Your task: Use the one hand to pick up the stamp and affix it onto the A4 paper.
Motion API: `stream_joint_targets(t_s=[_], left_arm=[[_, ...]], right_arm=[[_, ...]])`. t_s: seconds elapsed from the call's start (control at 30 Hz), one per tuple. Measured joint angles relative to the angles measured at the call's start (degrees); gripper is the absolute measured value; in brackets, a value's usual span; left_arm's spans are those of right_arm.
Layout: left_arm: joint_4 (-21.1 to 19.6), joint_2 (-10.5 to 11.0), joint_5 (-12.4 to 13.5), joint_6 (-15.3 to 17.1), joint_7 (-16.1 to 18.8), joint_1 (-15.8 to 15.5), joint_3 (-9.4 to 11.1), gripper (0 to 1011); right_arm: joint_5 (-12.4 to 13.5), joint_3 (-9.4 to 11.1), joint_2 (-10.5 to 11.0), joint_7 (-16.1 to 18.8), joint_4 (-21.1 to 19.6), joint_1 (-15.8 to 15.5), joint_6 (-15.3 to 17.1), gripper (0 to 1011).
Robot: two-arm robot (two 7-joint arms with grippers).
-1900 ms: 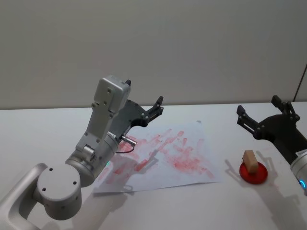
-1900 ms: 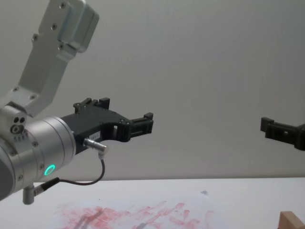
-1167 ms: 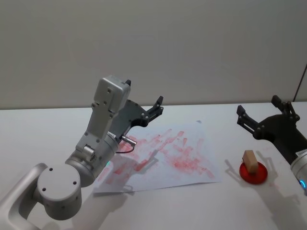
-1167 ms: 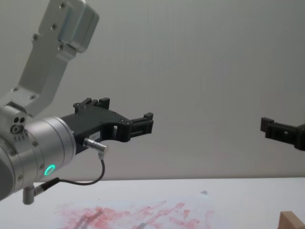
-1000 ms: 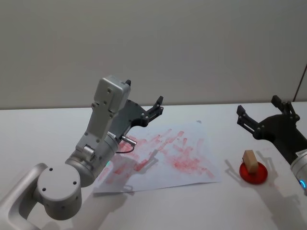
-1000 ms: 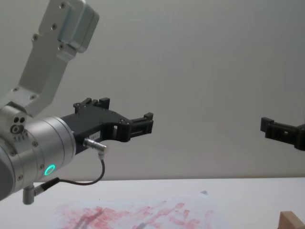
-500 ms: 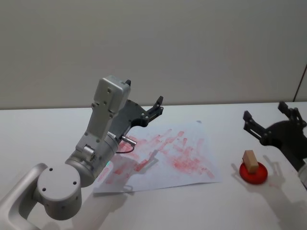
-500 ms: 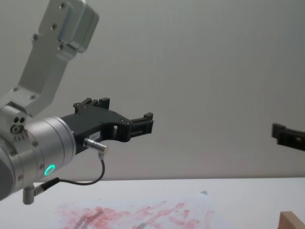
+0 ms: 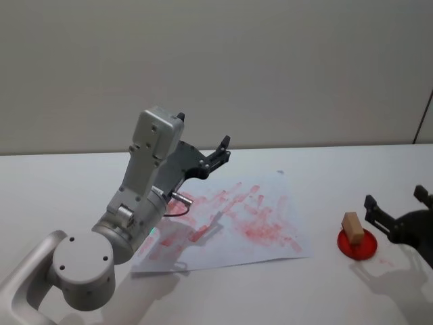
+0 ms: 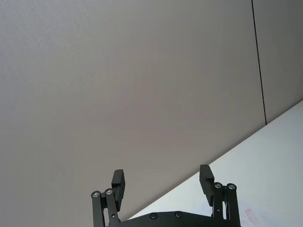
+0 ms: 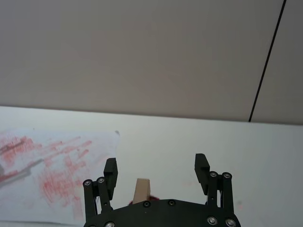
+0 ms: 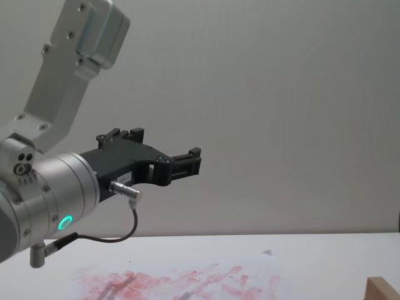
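Note:
The stamp (image 9: pixel 352 225), a small tan wooden block, stands upright on a round red ink pad (image 9: pixel 357 246) at the right of the table. Just right of it, my right gripper (image 9: pixel 394 198) hangs open and holds nothing. The right wrist view has the stamp (image 11: pixel 141 189) low between the spread fingers of that gripper (image 11: pixel 156 165), a little farther out. The A4 paper (image 9: pixel 233 223), white with red-pink prints, lies flat at mid-table. My left gripper (image 9: pixel 220 152) is open, held high over the paper's far left part.
The left arm's silver body (image 9: pixel 135 203) with its looping cable stands over the paper's left half. A grey wall runs behind the white table (image 9: pixel 325 169). Bare tabletop lies between the paper and the ink pad.
My right gripper has sunk and drawn back toward the near right, dropping out of the chest view. The stamp, paper and left arm have not moved.

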Motion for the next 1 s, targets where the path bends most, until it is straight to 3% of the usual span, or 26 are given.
stream_joint_targets(t_s=[0.43, 0.67, 1.0], left_arm=[[0.0, 0.0, 0.0, 0.0, 0.0, 0.0, 0.0, 1001], [0.0, 0.0, 0.0, 0.0, 0.0, 0.0, 0.0, 1001], [0.0, 0.0, 0.0, 0.0, 0.0, 0.0, 0.0, 1001]], right_arm=[[0.1, -0.3, -0.8, -0.6, 1.1, 0.8, 7.6, 1001], [-1.6, -1.1, -2.4, 0.7, 3.7, 3.3, 11.4, 1001], [-4.6, -2.4, -4.8, 3.3, 7.8, 7.3, 14.4, 1001]])
